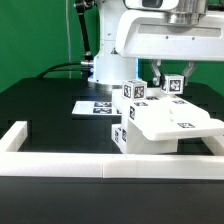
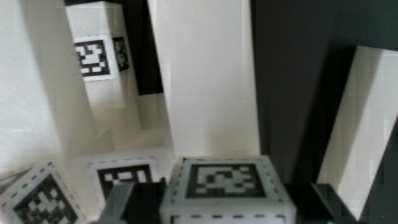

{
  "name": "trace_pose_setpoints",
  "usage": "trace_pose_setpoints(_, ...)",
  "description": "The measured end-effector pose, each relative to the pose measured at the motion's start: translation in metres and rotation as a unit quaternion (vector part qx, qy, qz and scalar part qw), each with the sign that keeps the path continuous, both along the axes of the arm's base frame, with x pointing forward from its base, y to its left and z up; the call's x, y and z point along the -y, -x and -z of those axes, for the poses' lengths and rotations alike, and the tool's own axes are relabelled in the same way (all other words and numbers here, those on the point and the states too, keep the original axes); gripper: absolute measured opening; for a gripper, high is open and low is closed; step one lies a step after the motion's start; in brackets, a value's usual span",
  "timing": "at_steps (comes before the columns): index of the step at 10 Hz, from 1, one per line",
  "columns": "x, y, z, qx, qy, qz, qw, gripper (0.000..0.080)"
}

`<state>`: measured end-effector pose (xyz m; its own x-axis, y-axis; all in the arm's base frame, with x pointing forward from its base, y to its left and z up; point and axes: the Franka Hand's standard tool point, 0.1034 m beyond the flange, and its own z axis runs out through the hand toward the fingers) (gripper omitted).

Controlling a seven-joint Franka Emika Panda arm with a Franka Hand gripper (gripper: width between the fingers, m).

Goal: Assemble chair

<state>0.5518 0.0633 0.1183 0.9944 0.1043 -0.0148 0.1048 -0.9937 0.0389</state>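
One partly built chair [image 1: 155, 122] is seen on the black table [image 1: 40, 110], toward the exterior view's right, just behind the low white border wall [image 1: 60, 158] that runs along the near edge. It is made up of one broad flat panel [image 1: 178, 118] lying tilted at the front and two small square blocks sitting behind it: a left block [image 1: 135, 92] and a right block [image 1: 174, 85], each topped with a black-and-white tag. One marker board [image 1: 97, 106] lies flat on the table to the exterior view's left of the chair, apart from it. One gripper [image 1: 168, 72] hangs from the arm directly above the chair's far side; its fingers [image 1: 158, 74] are seen closed around the right block, with the block between them. In the wrist view a tagged block is framed close between dark finger pads [image 2: 331, 196], with white panels [image 2: 199, 70] standing beyond. The fingers are pressed onto the block, gripping it.
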Motion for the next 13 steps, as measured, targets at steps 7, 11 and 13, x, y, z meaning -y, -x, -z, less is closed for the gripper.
trace_pose_setpoints(7, 0.0013, 0.0004, 0.0004, 0.006, 0.000, 0.151, 0.988, 0.0287)
trace_pose_setpoints(11, 0.0002, 0.0000, 0.0005, 0.010, -0.007, 0.260, 0.966, 0.0287)
trace_pose_setpoints(13, -0.0006, -0.0002, 0.0004, 0.010, -0.011, 0.317, 0.948, 0.0287)
